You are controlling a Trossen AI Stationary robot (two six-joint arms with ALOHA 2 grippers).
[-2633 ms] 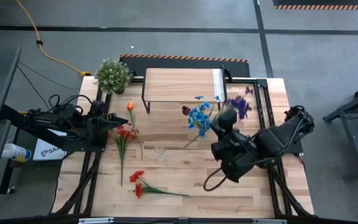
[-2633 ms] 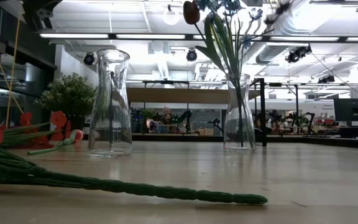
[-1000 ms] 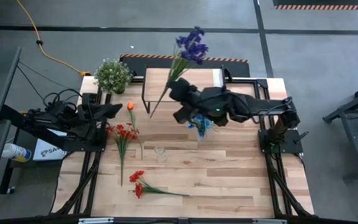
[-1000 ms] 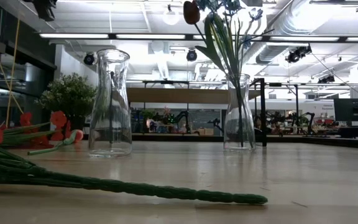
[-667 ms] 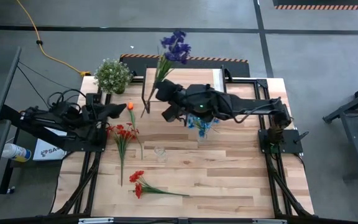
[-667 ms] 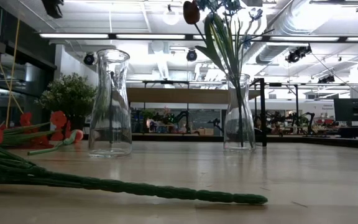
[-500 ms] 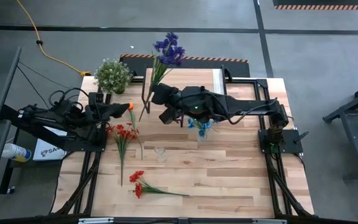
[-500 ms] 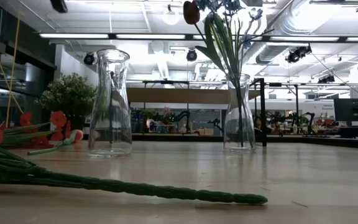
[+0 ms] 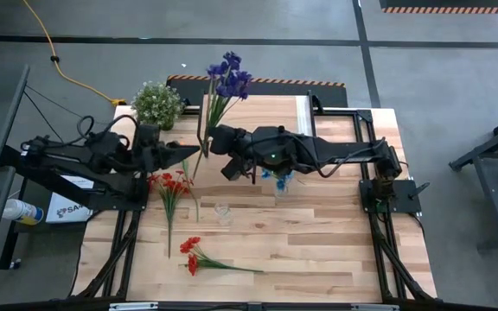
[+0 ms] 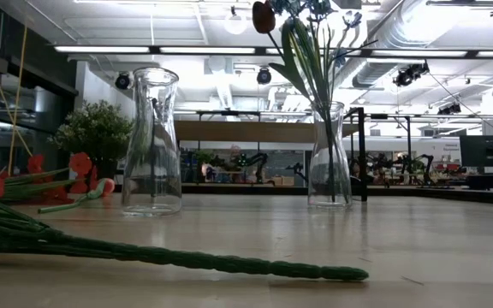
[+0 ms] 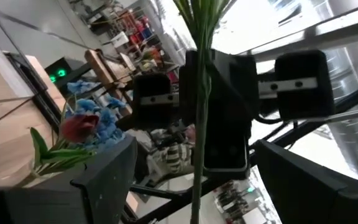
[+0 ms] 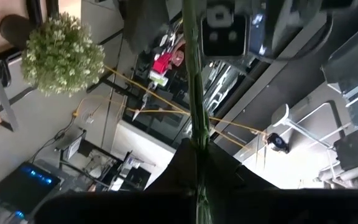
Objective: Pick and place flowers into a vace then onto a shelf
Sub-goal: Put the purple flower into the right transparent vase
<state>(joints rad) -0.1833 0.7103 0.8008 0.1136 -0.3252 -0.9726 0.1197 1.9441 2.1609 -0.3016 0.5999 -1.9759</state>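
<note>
1. Since the earlier frames, the right arm has swung from the right side of the table across to the left, carrying the purple spray with it, and the left arm has risen toward it.
2. Right end effector is now over the left end of the shelf, its fingers together and clamped on the green stem of the purple spray.
3. Purple blooms stand out beyond the far edge of the table, and the stem runs down between the two arms.
4. Left end effector is just beside the right one, its fingers apart, with the stem between them in the left wrist view.
5. One vase holds the blue flowers and the dark red bud; it stands in front of the shelf.
6. Second vase is empty and stands nearer the left side.
7. Red bunches and the orange tulip lie flat on the table near the left arm; another red bunch lies closer to the near edge.
8. Potted plant stands at the far left corner.
</note>
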